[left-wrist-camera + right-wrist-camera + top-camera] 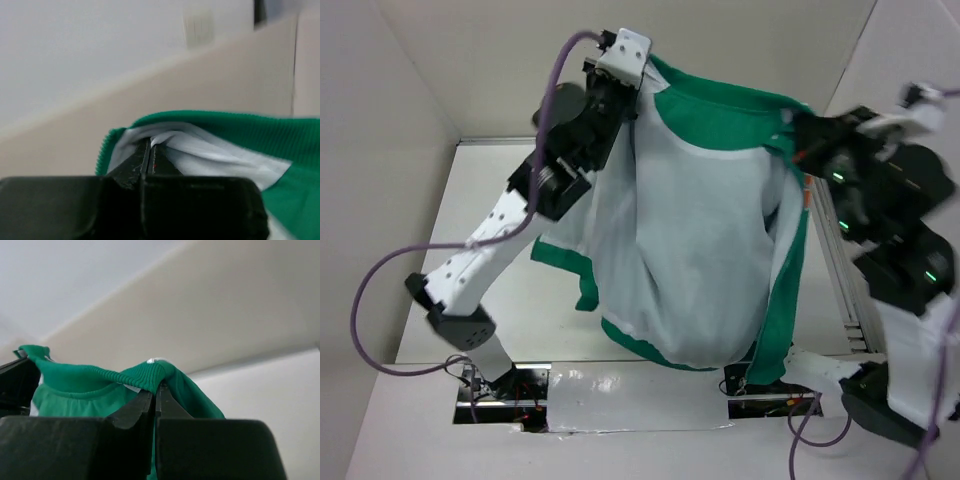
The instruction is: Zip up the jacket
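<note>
Both pincers are pinched tight with cloth between the tips: the left gripper [149,152] bites on pale lining just inside a green ribbed edge, and the right gripper [157,390] clamps a fold of green ribbing. From the overhead view, nearest me sit the two arm bases at the table's [490,200] front edge, with a shiny silver patch [620,400] between them and a purple cable [375,300] looping off the left arm. Just beyond, the jacket's [700,230] green hem sags lowest; whether it touches the tabletop I cannot tell. Above that the jacket hangs spread between the two arms, turned so its grey-white lining faces up at the camera, green showing only along the borders and on the hem drooping at the left. Farther back, the left gripper [620,70] and right gripper [798,130] hold its upper green edge high, near the pale back wall [740,40]
</note>
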You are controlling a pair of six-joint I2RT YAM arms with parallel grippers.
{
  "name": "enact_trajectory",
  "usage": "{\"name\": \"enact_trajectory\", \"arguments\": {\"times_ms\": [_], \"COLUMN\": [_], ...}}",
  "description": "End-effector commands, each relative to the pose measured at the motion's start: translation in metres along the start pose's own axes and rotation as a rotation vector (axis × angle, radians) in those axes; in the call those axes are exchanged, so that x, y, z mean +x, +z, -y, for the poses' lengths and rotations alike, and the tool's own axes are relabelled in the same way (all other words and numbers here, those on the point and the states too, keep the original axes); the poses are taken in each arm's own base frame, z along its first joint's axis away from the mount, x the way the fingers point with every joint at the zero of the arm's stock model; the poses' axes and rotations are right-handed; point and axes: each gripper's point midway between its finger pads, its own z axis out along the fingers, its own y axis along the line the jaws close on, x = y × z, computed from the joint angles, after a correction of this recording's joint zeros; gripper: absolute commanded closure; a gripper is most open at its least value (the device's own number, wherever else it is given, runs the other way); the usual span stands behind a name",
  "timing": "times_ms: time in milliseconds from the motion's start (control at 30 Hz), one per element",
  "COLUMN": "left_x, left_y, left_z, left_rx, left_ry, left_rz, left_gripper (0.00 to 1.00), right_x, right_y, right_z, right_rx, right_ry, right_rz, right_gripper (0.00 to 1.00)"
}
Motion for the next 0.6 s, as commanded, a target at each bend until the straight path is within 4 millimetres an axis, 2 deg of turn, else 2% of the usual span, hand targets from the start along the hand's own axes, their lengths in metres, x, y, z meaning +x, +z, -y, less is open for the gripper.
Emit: {"name": "enact_trajectory", "arguments": {"times_ms": [0,33,67,100,133,167,200,233,267,300,333,367,400,433,467,500,533,567], "left_x": [0.157,0.207,0.276,0.320,0.355,0.408,0.427,0.463,0.469,0.477,0.489,0.482,0.479,0.465,0.462,0.442,0.445,0.441], "left_y": [0.018,0.017,0.001,-0.011,-0.019,-0.037,-0.046,-0.057,-0.058,-0.059,-0.060,-0.054,-0.051,-0.046,-0.046,-0.043,-0.055,-0.056], "left_z": [-0.005,-0.025,-0.014,0.001,-0.007,0.006,0.022,0.027,0.031,0.032,0.035,0.034,0.035,0.031,0.031,0.023,0.023,0.017], "left_rx": [-0.077,-0.123,-0.136,-0.071,-0.088,-0.085,-0.018,-0.007,0.003,0.006,0.020,0.025,0.044,0.062,0.074,0.086,0.079,0.075], "left_ry": [-0.172,-0.209,-0.262,-0.299,-0.329,-0.354,-0.420,-0.448,-0.475,-0.479,-0.463,-0.465,-0.480,-0.490,-0.504,-0.527,-0.541,-0.556], "left_rz": [-0.461,-0.583,-0.777,-0.890,-0.969,-1.093,-1.161,-1.245,-1.266,-1.282,-1.298,-1.280,-1.270,-1.238,-1.224,-1.185,-1.208,-1.193], "left_gripper": [1.00,1.00,1.00,1.00,1.00,0.87,0.81,0.73,0.57,0.50,0.35,0.01,0.01,0.01,0.01,0.01,0.01,0.01], "right_x": [0.122,0.141,0.192,0.213,0.236,0.282,0.301,0.335,0.347,0.360,0.376,0.381,0.385,0.387,0.385,0.382,0.379,0.379], "right_y": [0.074,0.088,0.110,0.121,0.129,0.142,0.149,0.161,0.167,0.172,0.180,0.181,0.181,0.180,0.178,0.169,0.164,0.159], "right_z": [0.047,0.062,0.073,0.091,0.099,0.117,0.128,0.144,0.150,0.159,0.164,0.164,0.166,0.166,0.165,0.163,0.159,0.158], "right_rx": [0.295,0.339,0.342,0.395,0.415,0.454,0.488,0.522,0.524,0.531,0.533,0.520,0.514,0.506,0.499,0.478,0.458,0.450], "right_ry": [-0.100,-0.107,-0.123,-0.098,-0.096,-0.116,-0.120,-0.147,-0.160,-0.172,-0.181,-0.174,-0.177,-0.174,-0.170,-0.159,-0.149,-0.140], "right_rz": [-0.263,-0.299,-0.420,-0.463,-0.521,-0.631,-0.664,-0.727,-0.753,-0.790,-0.828,-0.847,-0.863,-0.860,-0.850,-0.844,-0.836,-0.835], "right_gripper": [1.00,1.00,1.00,1.00,0.92,0.87,0.84,0.75,0.71,0.67,0.52,0.46,0.39,0.31,0.18,0.11,0.02,0.00]}}
